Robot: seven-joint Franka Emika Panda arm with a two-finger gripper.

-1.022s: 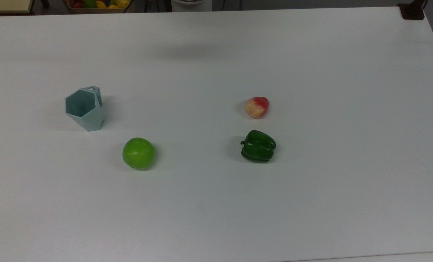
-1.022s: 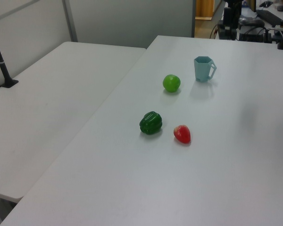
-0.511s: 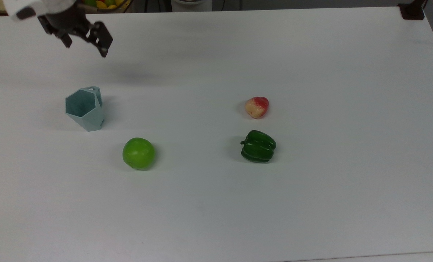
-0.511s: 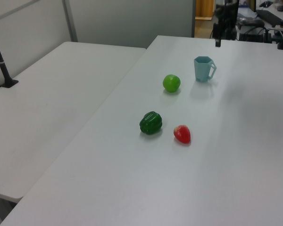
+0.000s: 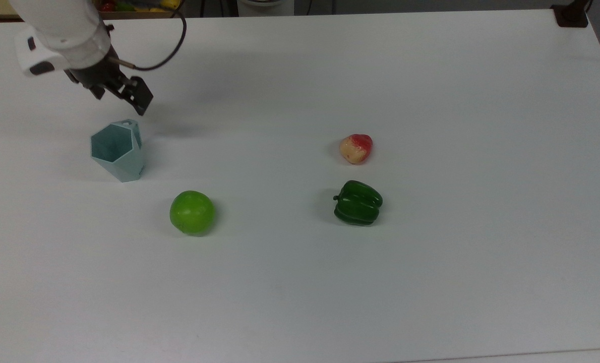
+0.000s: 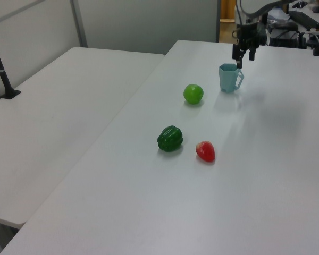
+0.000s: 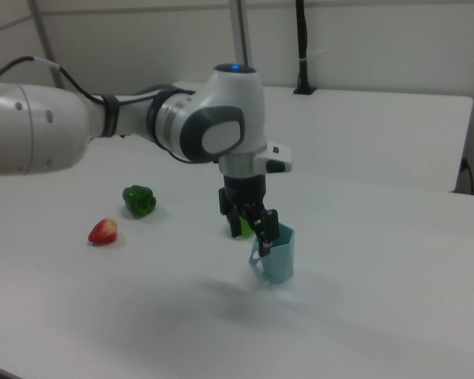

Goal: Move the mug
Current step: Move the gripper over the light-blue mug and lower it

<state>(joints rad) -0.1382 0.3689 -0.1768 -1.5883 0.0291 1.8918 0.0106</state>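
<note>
From my seat, working near to far in the top view: closest to the bottom edge is the green apple (image 5: 191,212), sitting left of centre on the white table (image 5: 431,282). Roughly level with it, over to the top view's right, is the green bell pepper (image 5: 358,202), lying on its side with the stem end pointing to the top view's left. Just past the pepper is the red-and-cream strawberry (image 5: 356,148), near it but not touching.

Further left and a bit beyond the apple stands the mug (image 5: 117,150). It's the pale blue-green faceted one, upright on its narrow base, hexagonal rim open and nothing inside that I can see. Its small handle is on the far side in the top view; in the left view the mug (image 6: 229,77) has the handle on the left view's right, and in the right view it (image 7: 273,254) has the handle toward the right view's left.

Farthest back is the gripper (image 5: 120,93), hanging just above and beyond the mug's handle side, not touching it as far as I can see. Fingers are spread wide apart and holding nothing. The left view has the gripper (image 6: 244,54) just above the rim, and the right view puts it (image 7: 250,220) right over the mug's edge, with the white arm (image 7: 103,126) stretching off to the right view's left.
</note>
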